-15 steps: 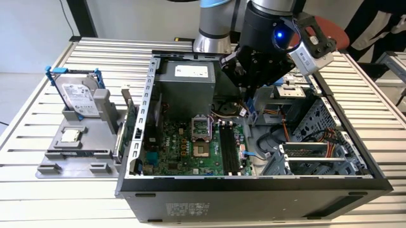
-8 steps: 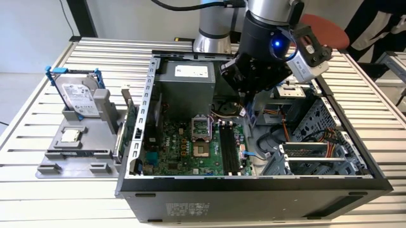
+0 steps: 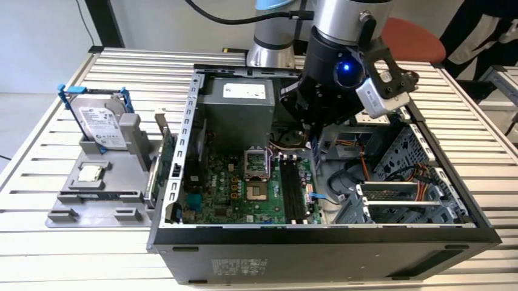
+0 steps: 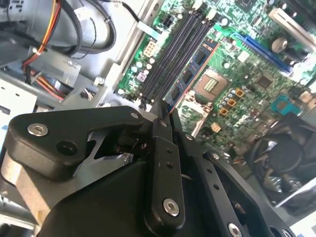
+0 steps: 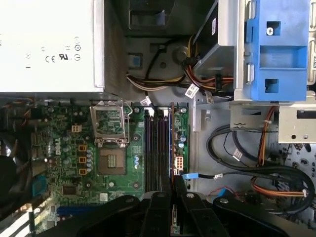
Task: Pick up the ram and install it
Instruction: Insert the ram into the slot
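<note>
My gripper (image 4: 165, 106) is inside the open computer case (image 3: 324, 233), shut on one end of the ram (image 4: 190, 74). The ram is a thin dark strip with black chips. It hangs in the air, well above the black memory slots (image 4: 173, 49) on the green motherboard (image 4: 247, 74). In the first wrist view the ram (image 5: 172, 148) shows edge-on, running from the gripper (image 5: 173, 181) up beside the slots (image 5: 155, 148). It is not pushed into a slot. In the exterior view the gripper (image 3: 312, 127) hangs over the far end of the slots (image 3: 293, 188).
The grey power supply (image 3: 235, 103) sits just behind the slots, with the bare processor socket (image 5: 111, 160) beside them. Loose cables (image 5: 247, 168) and a blue drive bracket (image 5: 279, 49) lie on the other side. A hard drive in a blue frame (image 3: 101, 124) and a green card (image 3: 166, 163) stand outside, at the exterior view's left.
</note>
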You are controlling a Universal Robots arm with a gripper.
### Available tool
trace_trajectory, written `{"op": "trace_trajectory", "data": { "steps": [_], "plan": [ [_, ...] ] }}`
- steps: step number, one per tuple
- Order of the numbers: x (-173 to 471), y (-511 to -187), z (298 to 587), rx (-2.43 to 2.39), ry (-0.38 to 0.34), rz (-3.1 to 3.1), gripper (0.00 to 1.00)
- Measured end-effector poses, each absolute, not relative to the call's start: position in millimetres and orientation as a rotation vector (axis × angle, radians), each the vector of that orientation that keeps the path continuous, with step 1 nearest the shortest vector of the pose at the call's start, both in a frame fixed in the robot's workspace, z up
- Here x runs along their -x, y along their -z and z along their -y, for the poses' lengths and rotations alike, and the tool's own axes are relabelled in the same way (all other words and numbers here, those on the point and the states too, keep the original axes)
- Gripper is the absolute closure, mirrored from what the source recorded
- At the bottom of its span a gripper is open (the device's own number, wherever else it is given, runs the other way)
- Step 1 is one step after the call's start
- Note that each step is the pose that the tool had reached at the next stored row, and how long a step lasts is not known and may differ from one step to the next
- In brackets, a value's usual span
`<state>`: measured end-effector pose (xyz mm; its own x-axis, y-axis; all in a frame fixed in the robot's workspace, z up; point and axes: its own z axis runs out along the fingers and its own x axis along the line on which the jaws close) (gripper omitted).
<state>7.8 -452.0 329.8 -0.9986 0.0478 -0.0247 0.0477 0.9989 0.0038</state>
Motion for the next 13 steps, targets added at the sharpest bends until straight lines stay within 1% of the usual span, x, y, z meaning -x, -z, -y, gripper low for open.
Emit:
{"op": "trace_trajectory", "data": {
  "steps": [13],
  "plan": [
    [-7.8, -308.8, 452.0, -0.079, -0.005, -3.101, 1.00]
  ]
}}
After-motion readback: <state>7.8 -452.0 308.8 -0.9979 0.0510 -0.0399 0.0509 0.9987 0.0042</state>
